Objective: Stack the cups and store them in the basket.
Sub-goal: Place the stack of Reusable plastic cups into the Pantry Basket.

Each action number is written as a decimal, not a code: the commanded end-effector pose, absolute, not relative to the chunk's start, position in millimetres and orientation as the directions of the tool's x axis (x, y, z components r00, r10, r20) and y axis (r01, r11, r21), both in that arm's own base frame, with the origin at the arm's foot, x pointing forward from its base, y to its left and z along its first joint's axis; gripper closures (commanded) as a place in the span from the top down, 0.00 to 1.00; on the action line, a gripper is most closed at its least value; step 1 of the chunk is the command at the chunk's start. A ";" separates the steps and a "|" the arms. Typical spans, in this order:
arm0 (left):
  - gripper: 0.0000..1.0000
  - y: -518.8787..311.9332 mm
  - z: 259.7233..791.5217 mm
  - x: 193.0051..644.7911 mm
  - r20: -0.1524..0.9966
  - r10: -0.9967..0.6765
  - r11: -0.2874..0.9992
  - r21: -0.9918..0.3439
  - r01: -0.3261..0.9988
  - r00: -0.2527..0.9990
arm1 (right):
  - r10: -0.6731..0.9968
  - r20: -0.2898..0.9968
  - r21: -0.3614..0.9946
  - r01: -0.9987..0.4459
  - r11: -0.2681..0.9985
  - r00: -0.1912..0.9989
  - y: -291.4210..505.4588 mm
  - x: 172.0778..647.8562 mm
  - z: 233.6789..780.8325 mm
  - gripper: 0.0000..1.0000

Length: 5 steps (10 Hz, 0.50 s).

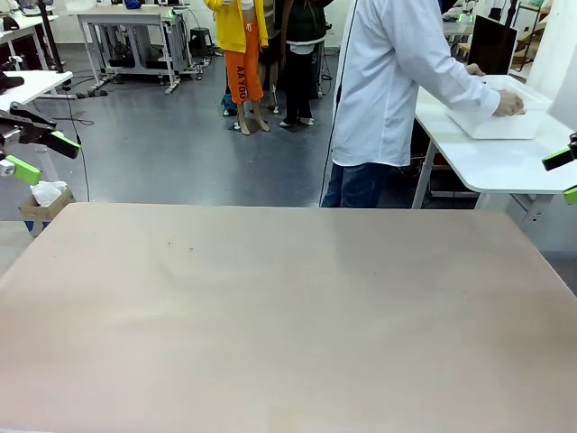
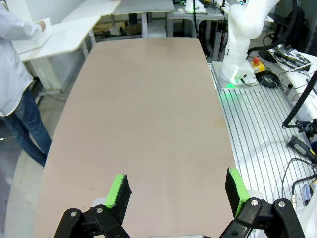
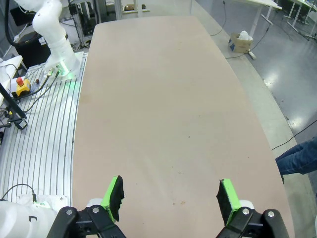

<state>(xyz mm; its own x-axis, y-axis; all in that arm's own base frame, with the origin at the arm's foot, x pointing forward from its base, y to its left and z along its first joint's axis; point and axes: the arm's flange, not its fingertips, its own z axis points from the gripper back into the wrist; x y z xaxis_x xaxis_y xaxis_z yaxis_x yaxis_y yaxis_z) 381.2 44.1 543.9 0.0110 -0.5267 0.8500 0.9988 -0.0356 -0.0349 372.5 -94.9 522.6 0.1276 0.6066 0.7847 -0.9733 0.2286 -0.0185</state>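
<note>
Both grippers, left (image 2: 177, 192) and right (image 3: 170, 194), gape wide (holding nothing) above table (image 1: 288, 316).

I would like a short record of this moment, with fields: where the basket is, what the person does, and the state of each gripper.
basket: white basket on the white side table, beyond the work table
person: stands at the side table, hand on the basket
left gripper: open, holds nothing, above the work table
right gripper: open, holds nothing, above the work table
</note>
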 end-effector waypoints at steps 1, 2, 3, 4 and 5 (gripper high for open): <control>1.00 42.5 547.3 380.2 0.852 -0.524 -0.028 -0.039 0.999 0.018 | 0.591 0.795 -0.008 -0.972 0.235 0.136 -95.2 373.8 527.1 1.00; 1.00 42.5 547.3 380.2 0.852 -0.524 -0.028 -0.039 0.999 0.018 | 0.591 0.795 -0.008 -0.972 0.235 0.136 -95.2 373.8 527.1 1.00; 1.00 42.5 547.3 380.2 0.852 -0.524 -0.028 -0.039 0.999 0.018 | 0.591 0.795 -0.008 -0.972 0.235 0.136 -95.2 373.8 527.1 1.00; 1.00 42.5 547.3 380.2 0.852 -0.524 -0.028 -0.039 0.999 0.018 | 0.591 0.795 -0.008 -0.972 0.235 0.136 -95.2 373.8 527.1 1.00; 1.00 42.5 547.3 380.2 0.852 -0.524 -0.028 -0.039 0.999 0.018 | 0.591 0.795 -0.008 -0.972 0.235 0.136 -95.2 373.8 527.1 1.00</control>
